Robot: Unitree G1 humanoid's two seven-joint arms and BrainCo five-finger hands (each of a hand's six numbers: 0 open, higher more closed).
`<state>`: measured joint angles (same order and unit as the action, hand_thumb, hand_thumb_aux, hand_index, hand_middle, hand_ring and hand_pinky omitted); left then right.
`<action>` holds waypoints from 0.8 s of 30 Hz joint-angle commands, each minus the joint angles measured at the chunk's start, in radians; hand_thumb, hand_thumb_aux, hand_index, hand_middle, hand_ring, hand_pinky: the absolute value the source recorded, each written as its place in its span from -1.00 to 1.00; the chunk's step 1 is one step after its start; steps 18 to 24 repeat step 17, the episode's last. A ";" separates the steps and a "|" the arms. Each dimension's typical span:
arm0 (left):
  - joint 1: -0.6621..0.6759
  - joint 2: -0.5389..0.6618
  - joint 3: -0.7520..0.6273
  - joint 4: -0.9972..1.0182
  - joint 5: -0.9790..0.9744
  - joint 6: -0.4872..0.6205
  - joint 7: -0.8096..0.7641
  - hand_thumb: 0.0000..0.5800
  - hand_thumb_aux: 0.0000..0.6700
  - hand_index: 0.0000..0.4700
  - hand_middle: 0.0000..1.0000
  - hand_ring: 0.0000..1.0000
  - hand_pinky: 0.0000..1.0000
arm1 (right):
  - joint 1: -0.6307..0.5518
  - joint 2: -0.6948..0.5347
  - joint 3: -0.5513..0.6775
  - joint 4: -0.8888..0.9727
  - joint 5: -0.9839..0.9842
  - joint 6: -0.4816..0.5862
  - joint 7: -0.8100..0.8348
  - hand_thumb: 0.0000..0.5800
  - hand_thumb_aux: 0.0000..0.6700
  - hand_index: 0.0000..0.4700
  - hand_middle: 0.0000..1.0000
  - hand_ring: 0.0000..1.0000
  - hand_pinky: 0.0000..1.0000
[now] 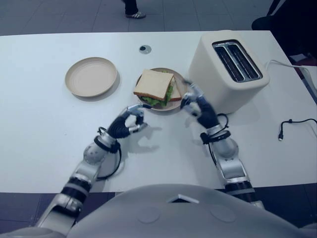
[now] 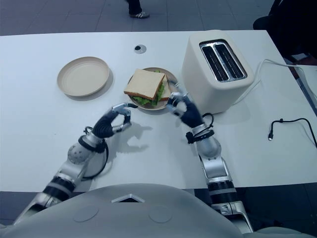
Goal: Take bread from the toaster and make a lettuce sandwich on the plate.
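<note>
Nearest the camera, the left hand (image 1: 130, 120) hovered over the white worktop (image 1: 39, 124), just short of the near edge of the plate (image 1: 171, 107). Its fingers were partly curled, the tips apart from the thumb, and it held nothing. Beside it, slightly farther in, the right hand (image 1: 198, 106) was also curled and held nothing. Its fingertips (image 1: 188, 97) sat close against the plate's right rim, though I could not tell whether they touched it.

On that plate lay the sandwich (image 1: 154, 85). A slice of bread (image 1: 153, 82) lay flat on top, and lettuce (image 1: 150, 100) showed green along the near edge and on the right side.

To the left of it, well apart, a second plate (image 1: 91, 77) of the same pale colour sat on the worktop. The toaster (image 1: 228, 69) stood just beside the sandwich plate on the right, with its two slots facing up. A white cord (image 1: 287, 64) ran off from its far right side. A black cable (image 1: 297, 122) lay loose near the worktop's right edge. Beyond the sandwich, a small round fitting (image 1: 144, 48) was set into the worktop.
</note>
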<state>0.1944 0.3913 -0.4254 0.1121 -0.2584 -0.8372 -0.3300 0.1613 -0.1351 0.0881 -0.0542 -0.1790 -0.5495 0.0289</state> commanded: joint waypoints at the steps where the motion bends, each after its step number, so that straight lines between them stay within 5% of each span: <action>1: -0.139 -0.182 0.139 0.093 -0.042 0.030 0.109 -1.00 -1.00 -1.00 -1.00 -1.00 -1.00 | -0.063 0.037 -0.009 0.217 -0.197 -0.082 -0.211 -1.00 -1.00 -1.00 -1.00 -1.00 -1.00; 5: -0.227 -0.317 0.280 0.317 0.237 -0.046 0.351 -1.00 -1.00 -1.00 -1.00 -1.00 -1.00 | -0.126 0.016 -0.005 0.431 -0.322 -0.157 -0.390 -1.00 -1.00 -1.00 -1.00 -1.00 -1.00; 10: -0.264 -0.359 0.332 0.452 0.434 -0.109 0.506 -1.00 -1.00 -1.00 -1.00 -1.00 -1.00 | -0.146 0.012 0.016 0.437 -0.316 -0.247 -0.424 -1.00 -1.00 -1.00 -1.00 -1.00 -1.00; 24: -0.273 -0.415 0.339 0.510 0.397 -0.119 0.512 -1.00 -1.00 -1.00 -1.00 -1.00 -1.00 | -0.162 0.008 0.050 0.402 -0.259 -0.266 -0.356 -1.00 -1.00 -1.00 -1.00 -1.00 -1.00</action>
